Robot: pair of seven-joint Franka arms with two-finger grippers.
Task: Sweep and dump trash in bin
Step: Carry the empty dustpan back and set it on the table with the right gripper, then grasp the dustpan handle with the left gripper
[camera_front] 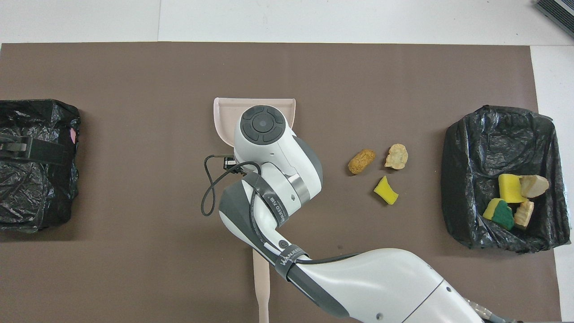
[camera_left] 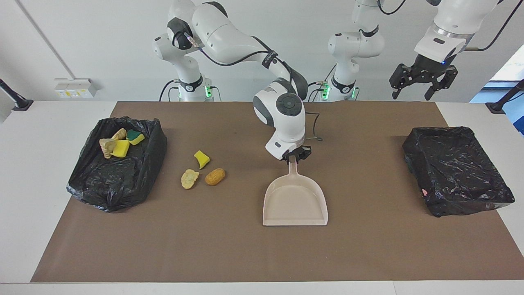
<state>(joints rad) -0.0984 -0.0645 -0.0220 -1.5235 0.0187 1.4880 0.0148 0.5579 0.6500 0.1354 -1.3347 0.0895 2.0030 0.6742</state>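
Left gripper (camera_left: pixel 423 84) spread wide, empty, waiting above desk edge. Right gripper (camera_left: pixel 295 155) on dustpan (camera_left: pixel 295 203) handle, grip uncertain; pan flat mid-mat. Dustpan handle nearest robots. Three trash scraps (camera_left: pixel 203 169) loose between pan and bin (camera_left: pixel 118 164); four inside. Second bin (camera_left: pixel 456 169) at left arm's end.

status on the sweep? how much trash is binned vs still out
Done: four scraps lie in the bin at the right arm's end. In hand: the right gripper is at the dustpan handle, pan on the mat. Left: three scraps loose beside that bin. Left gripper waits, open.
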